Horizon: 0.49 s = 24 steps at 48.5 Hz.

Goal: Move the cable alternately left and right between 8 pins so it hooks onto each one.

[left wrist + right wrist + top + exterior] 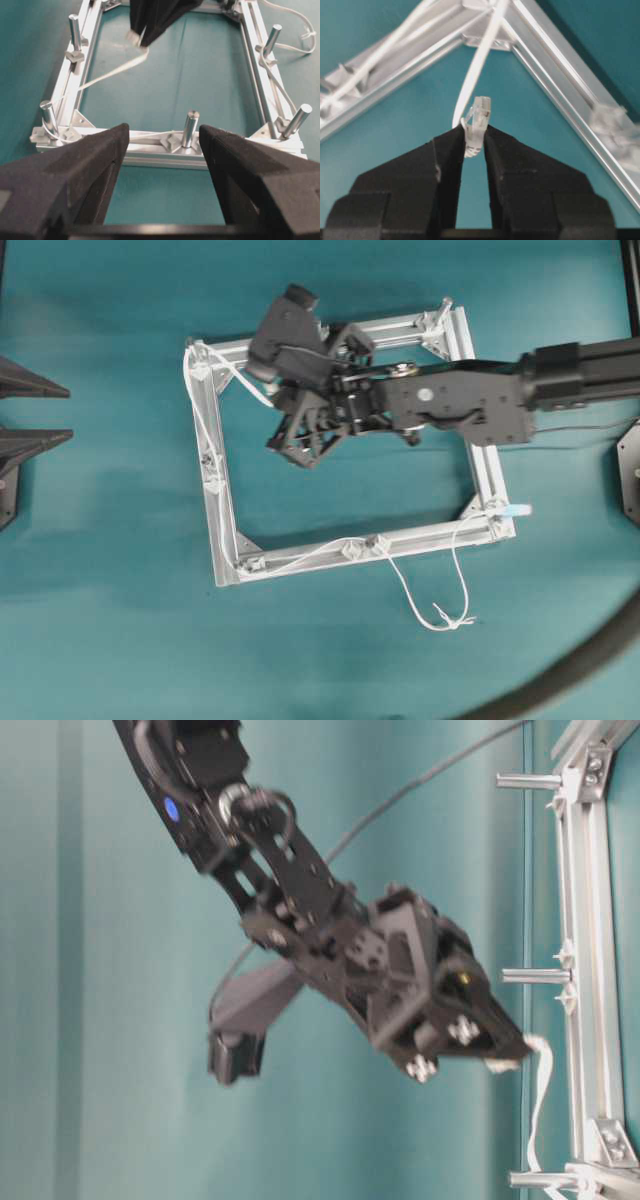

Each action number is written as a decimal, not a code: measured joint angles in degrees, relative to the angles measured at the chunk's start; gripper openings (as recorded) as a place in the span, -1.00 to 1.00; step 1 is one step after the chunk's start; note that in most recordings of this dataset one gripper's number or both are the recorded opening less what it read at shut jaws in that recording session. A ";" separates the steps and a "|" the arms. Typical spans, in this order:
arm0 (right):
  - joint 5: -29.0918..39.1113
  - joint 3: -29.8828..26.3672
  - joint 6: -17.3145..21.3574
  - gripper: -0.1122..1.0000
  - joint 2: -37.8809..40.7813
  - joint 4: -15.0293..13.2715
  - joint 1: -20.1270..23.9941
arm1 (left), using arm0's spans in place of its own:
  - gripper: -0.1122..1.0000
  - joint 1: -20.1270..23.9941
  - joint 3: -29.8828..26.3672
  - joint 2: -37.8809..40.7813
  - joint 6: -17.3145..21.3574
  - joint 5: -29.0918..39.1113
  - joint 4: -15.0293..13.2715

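Observation:
The square silver frame [225, 540] lies on the teal table with upright pins [190, 127] on its rails. The white cable [300, 558] starts at a light-blue plug [518, 510] by the lower right corner. It loops down to a knot [455, 621], then runs along the near rail, up the left rail and round the top-left corner. My right gripper [473, 131] hangs over the frame's inside, shut on the cable [470, 85] at its clear plug end [479, 116]. My left gripper [164, 131] stands open outside the frame's left rail, holding nothing.
A thick dark hose [560, 672] curves across the table's lower right corner. The right arm [470, 400] stretches over the frame's right rail. More pins [535, 976] stand up from the rails beside the lowered right gripper [500, 1058].

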 measured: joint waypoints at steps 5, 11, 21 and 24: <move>1.93 2.02 0.09 -0.52 -2.02 0.09 -0.09 | 0.48 0.00 0.00 0.00 0.00 0.09 0.00; 5.36 3.69 0.00 -0.52 -3.60 0.18 -0.26 | 0.48 0.00 0.00 0.00 0.00 0.09 -0.09; 9.40 5.54 -0.09 -0.52 -6.86 0.18 -0.79 | 0.48 0.00 0.00 0.09 0.00 0.09 0.00; 10.11 6.42 -0.09 -0.52 -7.91 0.18 -0.79 | 0.48 0.00 0.00 0.00 0.00 0.09 0.00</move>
